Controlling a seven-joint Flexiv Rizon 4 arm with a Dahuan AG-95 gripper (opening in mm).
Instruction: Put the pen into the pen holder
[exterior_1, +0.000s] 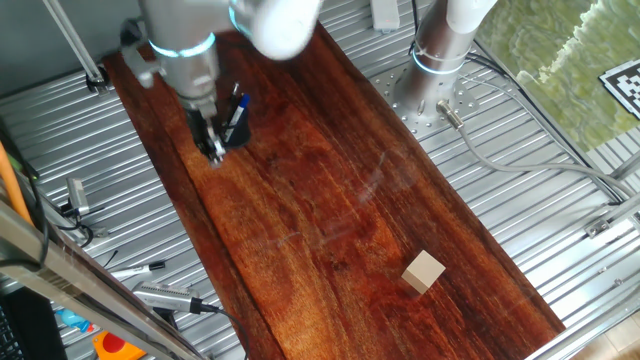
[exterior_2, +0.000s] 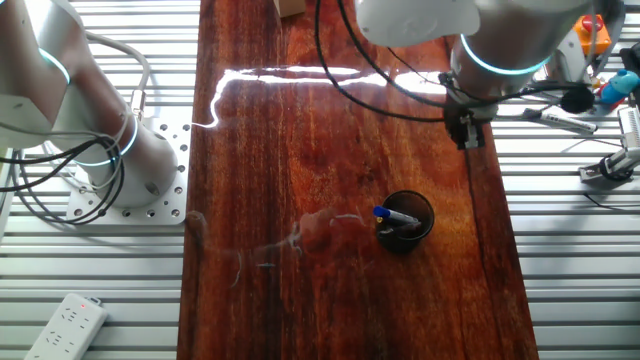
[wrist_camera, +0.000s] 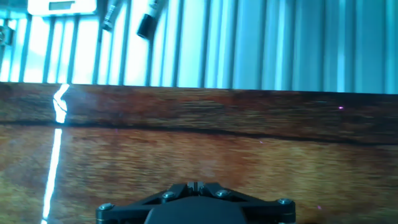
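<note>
Dark wooden worktop (exterior_2: 300, 150) between ribbed metal. The pen (exterior_2: 402, 227) leans inside the pen holder (exterior_2: 405, 222), so my jaws (exterior_2: 470, 133), clenched and empty, hang at its one o'clock.

We find both fixed views brightly but unevenly lit from overhead. A white streak of glare (exterior_2: 290, 72) crosses the polished table (exterior_2: 340, 300) in the other fixed view, with fainter reflections nearer its middle. In one fixed view the arm (exterior_1: 275, 22) at the top edge is blurred and overexposed. The hand view carries a strong blue cast; a glare line (wrist_camera: 57, 143) runs down its left side, and the tool (wrist_camera: 196, 208) at the bottom is dark and soft.
</note>
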